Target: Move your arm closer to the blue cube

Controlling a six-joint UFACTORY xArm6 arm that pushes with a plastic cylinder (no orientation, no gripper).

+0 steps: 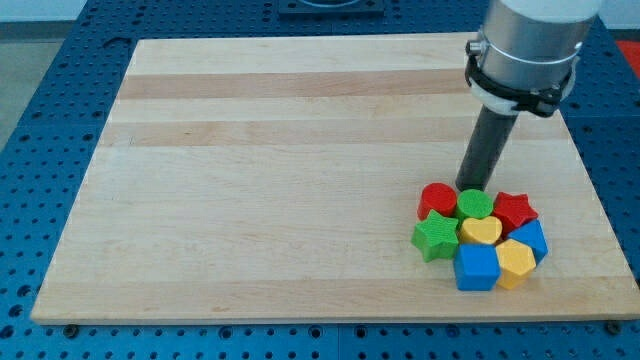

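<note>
The blue cube (477, 268) sits at the view's bottom edge of a tight cluster near the lower right corner of the tabletop (260, 180). It lies below my tip (471, 189), towards the view's bottom, with other blocks between the two; cube and tip are near each other but not touching.

Touching the cube on the view's right is a yellow block (515, 262) with angled faces. Just beyond that, a second blue block (532, 238) is partly covered by the yellow one, so its shape cannot be made out. A green star (435, 238) stands at the cluster's left side, below and left of the tip. A yellow heart (481, 231) lies directly above the cube, between it and the tip.

Further up, a green round block (475, 204) sits just beneath the tip; whether the tip touches it cannot be told, since the block's top edge meets the rod's end in this view. A red round block (436, 199) is just left of the tip, and a red star (514, 209) is to its right.

The arm carries no claw, only the rod, so no open or closed state applies. The arm's grey housing (530, 40) is cut off by the view's top edge. No labels or writing are legible anywhere.
</note>
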